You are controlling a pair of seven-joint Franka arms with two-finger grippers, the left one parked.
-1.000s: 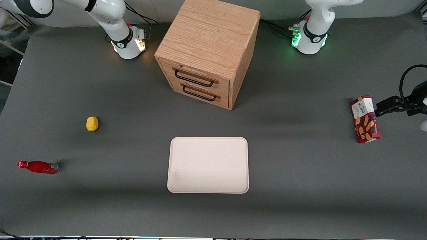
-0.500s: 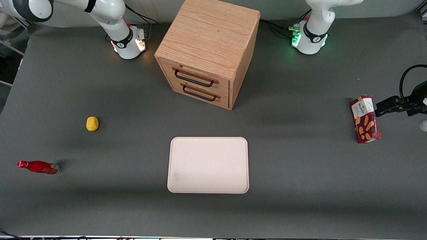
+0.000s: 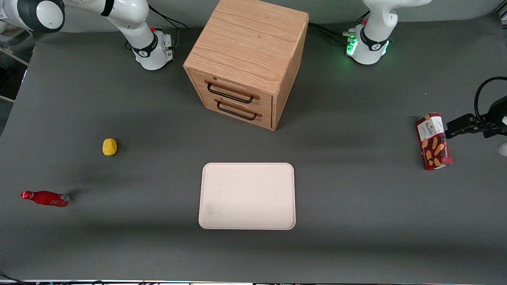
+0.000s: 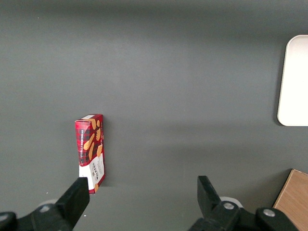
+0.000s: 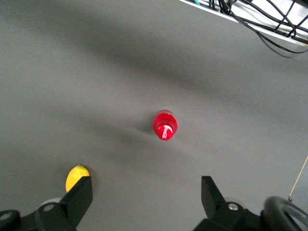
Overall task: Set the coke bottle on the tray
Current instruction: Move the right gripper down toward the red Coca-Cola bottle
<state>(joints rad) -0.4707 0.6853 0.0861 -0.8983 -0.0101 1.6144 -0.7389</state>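
The coke bottle [image 3: 46, 198] stands upright on the grey desk [image 3: 356, 206] at the lower left of the front frame, toward the working arm's end and well apart from everything else. From the wrist camera it shows from straight above as a round red cap [image 5: 165, 125] on bare grey surface.

The tray [image 3: 247, 196] lies flat in the lower middle of the front frame, nothing on it, nearer the front camera than the wooden drawer cabinet [image 3: 247, 59], which fills the upper middle with both drawers shut. A corner of the tray also shows at the right edge of the left wrist frame.

A small yellow lump [image 3: 109, 147] sits on the desk in the left part of the front frame, farther from the front camera than the bottle and apart from it. A red snack box [image 3: 433, 141] lies toward the parked arm's end, at the right of the front frame.

The gripper [image 5: 144, 197] hangs high above the bottle, looking down on it; its two dark fingers [image 5: 77, 199] are spread wide, holding nothing, with the cap showing between their lines and the yellow lump just beside one fingertip. In the front frame only the working arm's upper links show at the upper left.
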